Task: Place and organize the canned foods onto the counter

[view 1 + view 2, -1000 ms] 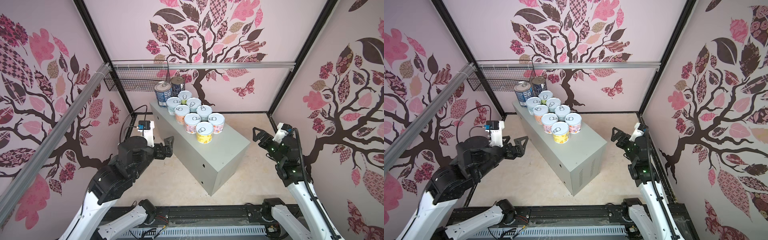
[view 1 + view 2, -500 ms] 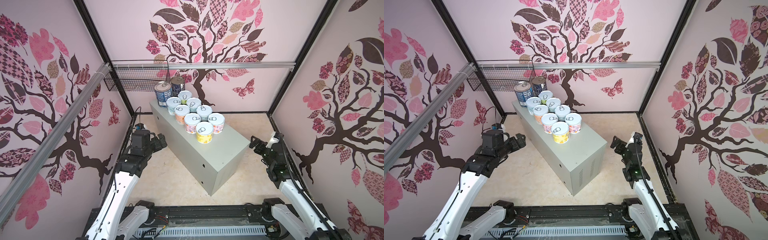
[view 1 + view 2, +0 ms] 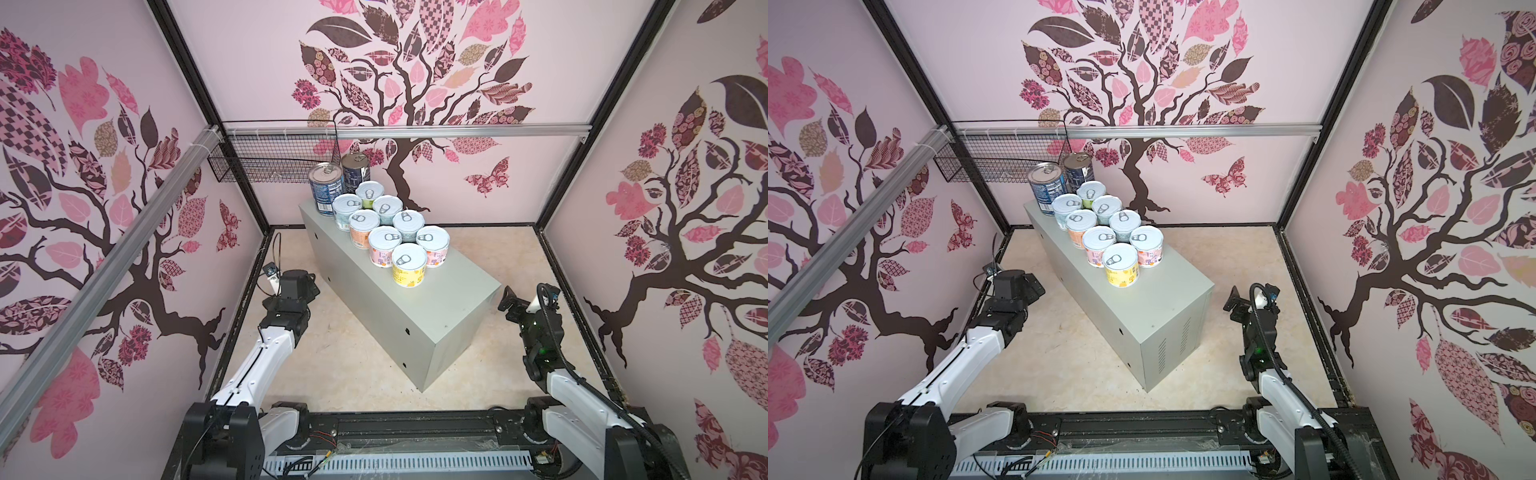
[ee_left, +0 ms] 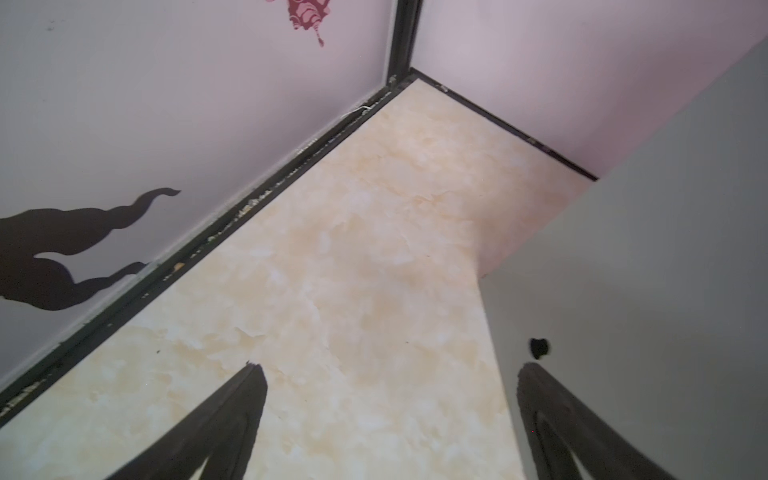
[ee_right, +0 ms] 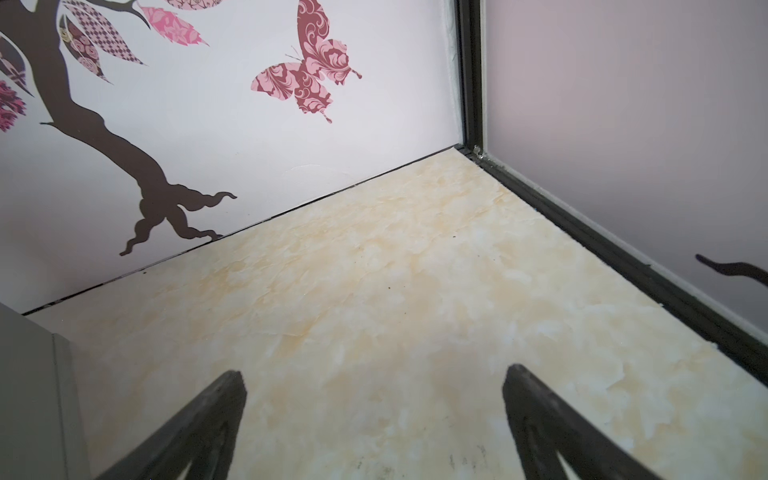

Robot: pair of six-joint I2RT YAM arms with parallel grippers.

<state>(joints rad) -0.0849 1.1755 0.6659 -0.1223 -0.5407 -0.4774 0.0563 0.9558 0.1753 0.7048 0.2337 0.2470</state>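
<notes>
The canned foods stand grouped on the far half of the counter in both top views. Two tall dark-blue cans are at the back. Several short white-lidded cans sit in front of them, with a yellow-labelled can nearest. My left gripper hangs low beside the counter's left side, open and empty; its wrist view shows the left gripper over bare floor, the counter's wall beside one finger. My right gripper is low by the counter's near right end; in its wrist view the right gripper is open and empty.
A black wire basket hangs on the back-left wall rail, just behind the tall cans. Patterned walls close in three sides. The beige marbled floor surrounds the counter. The near half of the counter top holds no cans.
Both arms have dropped down. The left one came from high near the camera to low beside the counter. The cans have not moved.
</notes>
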